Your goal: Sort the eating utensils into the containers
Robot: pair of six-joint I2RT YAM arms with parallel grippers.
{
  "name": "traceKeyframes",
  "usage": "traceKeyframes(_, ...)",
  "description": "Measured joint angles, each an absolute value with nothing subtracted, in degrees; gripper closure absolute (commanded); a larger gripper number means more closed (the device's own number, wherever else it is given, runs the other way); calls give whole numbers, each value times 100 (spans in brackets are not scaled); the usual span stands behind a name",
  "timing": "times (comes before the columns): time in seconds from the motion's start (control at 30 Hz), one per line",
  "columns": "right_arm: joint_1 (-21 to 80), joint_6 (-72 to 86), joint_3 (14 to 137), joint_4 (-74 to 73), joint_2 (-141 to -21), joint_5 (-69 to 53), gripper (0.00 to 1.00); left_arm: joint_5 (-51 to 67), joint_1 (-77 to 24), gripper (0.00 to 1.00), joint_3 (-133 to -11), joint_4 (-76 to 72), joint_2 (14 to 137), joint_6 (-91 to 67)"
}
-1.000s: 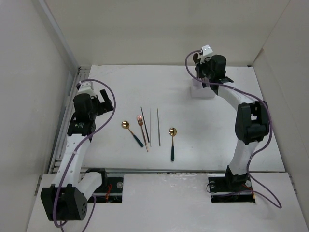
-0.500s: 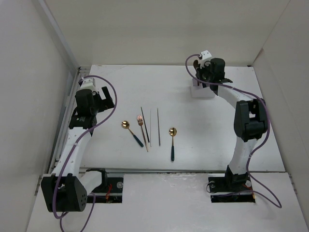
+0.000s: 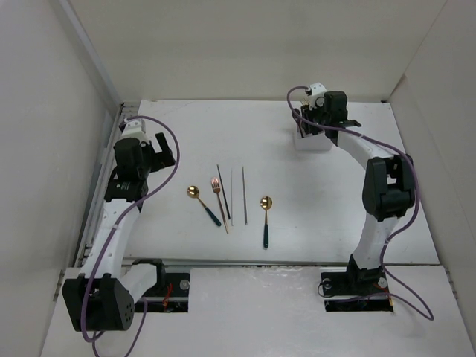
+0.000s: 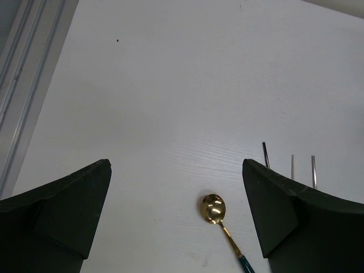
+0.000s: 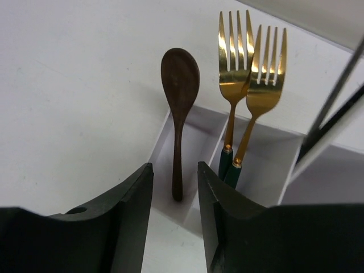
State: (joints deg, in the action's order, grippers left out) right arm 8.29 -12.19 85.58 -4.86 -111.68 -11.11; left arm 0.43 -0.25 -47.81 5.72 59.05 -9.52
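brown spoon (image 5: 179, 79), two forks (image 5: 234, 74) and chopsticks (image 5: 335, 94) stand in the box (image 5: 162, 139). two gold spoons (image 3: 265, 202), a copper fork (image 3: 216, 186) and loose chopsticks (image 3: 244, 195) lie unsorted. left gripper (image 4: 176, 187) gapes empty; right gripper (image 5: 175, 170) barely parted, empty.

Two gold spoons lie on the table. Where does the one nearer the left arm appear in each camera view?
Top external: the left gold spoon lies left of centre, bowl pointing away from the arm bases.
Left wrist: bottom centre, with the end of its handle cut off by the picture's edge.
Right wrist: not in it.
Shared landmark: the chopsticks, to the right of the spoon in both views.
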Motion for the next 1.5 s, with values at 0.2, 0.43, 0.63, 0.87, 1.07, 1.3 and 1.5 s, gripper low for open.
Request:
traceKeyframes(0.2, 1118, -954, 8552, -1457, -10197, -506, 53, 38, -25, 0, -4757, 537, 5524, -952)
traceKeyframes(0.43, 2902, 626, 7432, -2668, -8799, 331, 32, 38, -47, 0, -4414, 456, 4998, -1035)
traceKeyframes(0.63, 4355, 1892, 6322, -3505, -8718, 342, 30, 10, -373, 0, -4088, 451, 4766, -1129)
traceKeyframes(0.87, 5280, 2598, 6055, -3614, -9190, 263, 34, -27, -482, 0, -3968, 451, 4456, -1190)
traceKeyframes(1.07, 5323, 2930, 5839, -3527, -9564, 198, 37, -54, -482, 0, -3883, 451, 4272, -1199)
traceKeyframes(1.3, 5323, 3057, 5811, -3374, -9706, 270, 67, -49, -482, 0, -3881, 451, 4219, -1236)
traceKeyframes(1.5, 5323, 3124, 5850, -3221, -9769, 281, 100, -49, -482, 0, -3879, 449, 4219, -1253)
